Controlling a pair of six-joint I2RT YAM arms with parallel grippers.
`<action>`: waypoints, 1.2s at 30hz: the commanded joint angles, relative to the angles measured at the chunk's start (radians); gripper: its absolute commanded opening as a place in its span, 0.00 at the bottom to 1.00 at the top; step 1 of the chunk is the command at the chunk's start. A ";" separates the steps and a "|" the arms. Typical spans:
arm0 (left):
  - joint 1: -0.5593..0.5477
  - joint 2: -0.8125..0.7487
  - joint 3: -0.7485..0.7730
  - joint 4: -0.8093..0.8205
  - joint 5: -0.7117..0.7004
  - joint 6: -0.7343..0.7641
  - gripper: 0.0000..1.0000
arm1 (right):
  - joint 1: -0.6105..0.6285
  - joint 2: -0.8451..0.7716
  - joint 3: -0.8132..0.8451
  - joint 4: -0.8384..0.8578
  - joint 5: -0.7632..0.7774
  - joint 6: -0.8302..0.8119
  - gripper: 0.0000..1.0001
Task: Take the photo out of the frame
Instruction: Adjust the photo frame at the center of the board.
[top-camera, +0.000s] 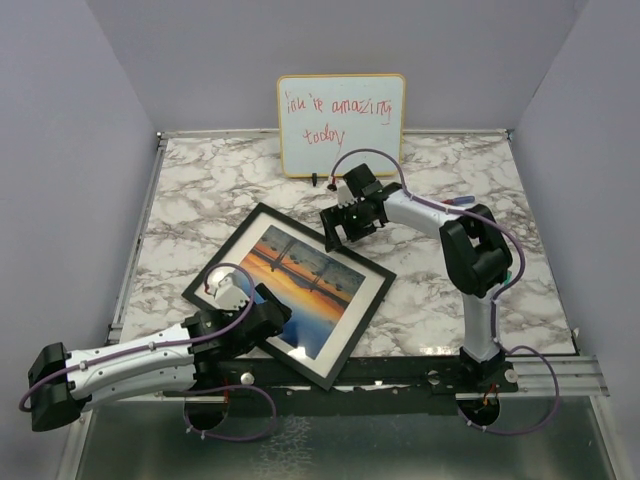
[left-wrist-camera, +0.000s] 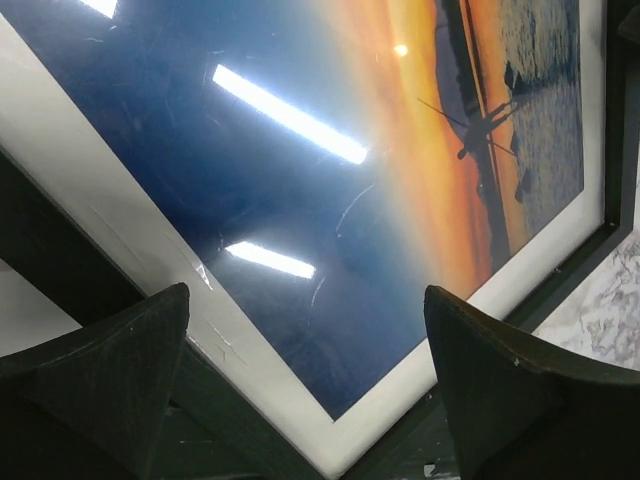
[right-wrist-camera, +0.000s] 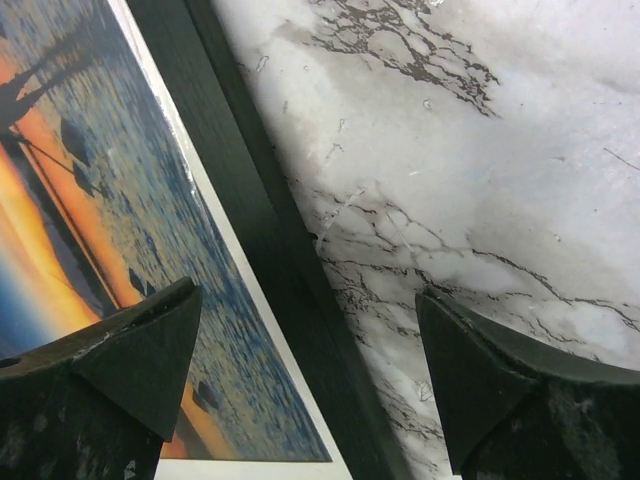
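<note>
The left fingers (left-wrist-camera: 110, 370) gape empty over the near long edge of the frame (top-camera: 361, 330), which lies flat on the table (top-camera: 430, 180) with the photo (top-camera: 305, 285) face-up inside, its long axis running far-left to near-right, and the right fingers (right-wrist-camera: 130, 360), also open, straddle its far long edge.

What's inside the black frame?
A sunset photo with a white border fills the frame. Light streaks reflect off its shiny front. Anything behind the photo, such as a backing, is covered and cannot be seen.

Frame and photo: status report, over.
Both open: left gripper over near corner of frame, right gripper over far edge. Inside it, face up: photo. Behind, apart: whiteboard.
</note>
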 joint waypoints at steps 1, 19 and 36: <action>0.002 0.038 -0.036 -0.050 -0.014 -0.042 0.99 | 0.001 0.054 -0.004 -0.041 0.089 -0.026 0.90; 0.003 0.056 0.118 -0.088 -0.073 0.072 0.99 | 0.038 -0.054 -0.156 0.052 0.057 0.004 0.80; 0.004 0.007 0.160 -0.285 -0.089 -0.016 0.99 | 0.078 -0.130 -0.309 0.062 0.513 0.192 0.24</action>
